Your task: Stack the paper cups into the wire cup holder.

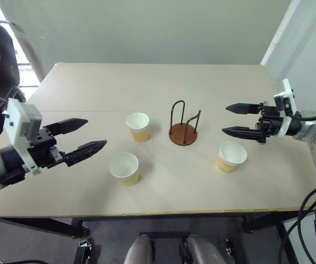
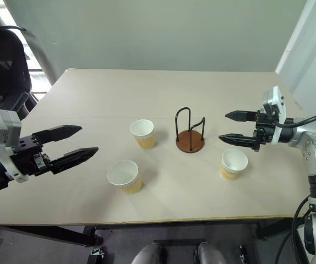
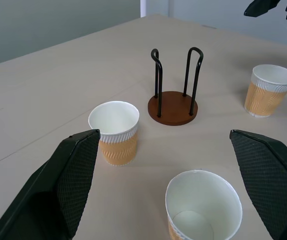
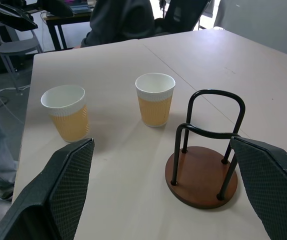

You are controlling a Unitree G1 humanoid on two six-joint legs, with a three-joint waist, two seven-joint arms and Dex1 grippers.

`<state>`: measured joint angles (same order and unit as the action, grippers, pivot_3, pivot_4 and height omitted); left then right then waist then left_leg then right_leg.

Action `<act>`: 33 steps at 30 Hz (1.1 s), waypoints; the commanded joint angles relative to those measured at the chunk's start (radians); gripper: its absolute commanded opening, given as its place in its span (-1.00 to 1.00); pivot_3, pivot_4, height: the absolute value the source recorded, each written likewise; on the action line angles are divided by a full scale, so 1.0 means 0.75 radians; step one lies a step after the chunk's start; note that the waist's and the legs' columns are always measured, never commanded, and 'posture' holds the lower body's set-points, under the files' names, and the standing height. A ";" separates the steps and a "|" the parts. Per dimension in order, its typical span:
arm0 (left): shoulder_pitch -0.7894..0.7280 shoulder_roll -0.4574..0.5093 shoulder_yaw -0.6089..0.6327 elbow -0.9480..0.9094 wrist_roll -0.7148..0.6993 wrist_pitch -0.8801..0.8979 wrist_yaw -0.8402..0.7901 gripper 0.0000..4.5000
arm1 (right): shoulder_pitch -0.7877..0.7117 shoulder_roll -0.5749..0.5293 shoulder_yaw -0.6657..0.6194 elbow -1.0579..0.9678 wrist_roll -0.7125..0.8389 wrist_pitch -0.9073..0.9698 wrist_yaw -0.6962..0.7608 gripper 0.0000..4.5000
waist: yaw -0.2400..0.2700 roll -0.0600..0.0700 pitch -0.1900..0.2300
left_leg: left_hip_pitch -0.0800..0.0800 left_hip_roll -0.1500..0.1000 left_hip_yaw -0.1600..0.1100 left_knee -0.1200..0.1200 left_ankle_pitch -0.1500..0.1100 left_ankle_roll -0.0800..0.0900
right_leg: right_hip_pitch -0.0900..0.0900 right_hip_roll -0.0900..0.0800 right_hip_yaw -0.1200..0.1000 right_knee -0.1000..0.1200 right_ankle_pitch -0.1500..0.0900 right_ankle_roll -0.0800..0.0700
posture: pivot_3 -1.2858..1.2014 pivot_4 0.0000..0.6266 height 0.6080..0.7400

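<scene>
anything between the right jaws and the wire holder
No, only bare table lies between the right gripper and the wire cup holder, as seen from the left eye view.

Three tapered paper cups (image 1: 138,127) (image 1: 124,168) (image 1: 231,157): tan-yellow, wavy-ribbed outside, white inside. Wire cup holder (image 1: 183,125): black loops, reddish-brown disc base. Table (image 1: 147,82): pale beige.

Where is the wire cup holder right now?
The wire cup holder stands empty mid-table, between the far paper cup on its left and the right-hand paper cup.
</scene>
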<state>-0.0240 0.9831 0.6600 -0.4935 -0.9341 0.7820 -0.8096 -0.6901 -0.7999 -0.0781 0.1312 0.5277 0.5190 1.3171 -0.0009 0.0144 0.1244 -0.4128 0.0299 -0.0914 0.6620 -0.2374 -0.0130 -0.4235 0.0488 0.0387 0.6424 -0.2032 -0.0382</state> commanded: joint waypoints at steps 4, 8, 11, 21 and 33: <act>-0.006 0.015 0.039 -0.028 -0.007 -0.018 -0.010 0.98 | -0.026 -0.011 -0.031 -0.029 0.030 -0.004 0.014 1.00 | 0.000 0.000 0.000 | 0.000 0.000 0.000 0.000 0.000 0.000 | 0.000 0.000 0.000 0.000 0.000 0.000 | 0.03 -0.52 1.00; -0.017 0.031 0.040 -0.020 -0.005 -0.018 -0.023 0.98 | -0.024 -0.008 -0.045 -0.039 0.044 0.006 0.006 1.00 | 0.000 0.000 0.000 | 0.000 0.000 0.000 0.000 0.000 0.000 | 0.000 0.000 0.000 0.000 0.000 0.000 | 0.03 -0.52 1.00; -0.006 0.041 0.045 0.005 0.029 -0.040 -0.051 0.98 | -0.047 -0.025 -0.068 -0.041 0.055 0.050 -0.038 1.00 | 0.000 0.000 0.000 | 0.000 0.000 0.000 0.000 0.000 0.000 | 0.000 0.000 0.000 0.000 0.000 0.000 | 0.03 -0.52 1.00; -0.182 0.090 -0.139 0.159 0.100 -0.119 -0.173 0.98 | 0.054 -0.118 -0.009 -0.515 0.188 0.677 -0.329 1.00 | 0.006 0.001 0.001 | 0.000 0.000 0.000 -0.001 -0.001 -0.001 | 0.000 0.000 0.000 0.000 0.000 0.000 | 0.03 -0.52 1.00; -0.310 0.080 -0.268 0.181 0.106 -0.123 -0.230 0.98 | 0.066 0.284 0.160 -0.726 0.144 1.051 -0.984 1.00 | 0.004 -0.005 0.002 | -0.001 0.000 0.000 -0.001 -0.002 -0.001 | -0.002 0.001 0.001 -0.001 0.003 0.012 | 0.03 -0.52 1.00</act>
<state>-0.2354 1.0314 0.4460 -0.3398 -0.8419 0.6976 -0.9687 -0.6383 -0.5855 0.0328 -0.4248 0.6701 1.3118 0.6247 0.0020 0.0104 0.1262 -0.4134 0.0299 -0.0917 0.6610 -0.2387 -0.0138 -0.4251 0.0497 0.0396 0.6420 -0.2008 -0.0288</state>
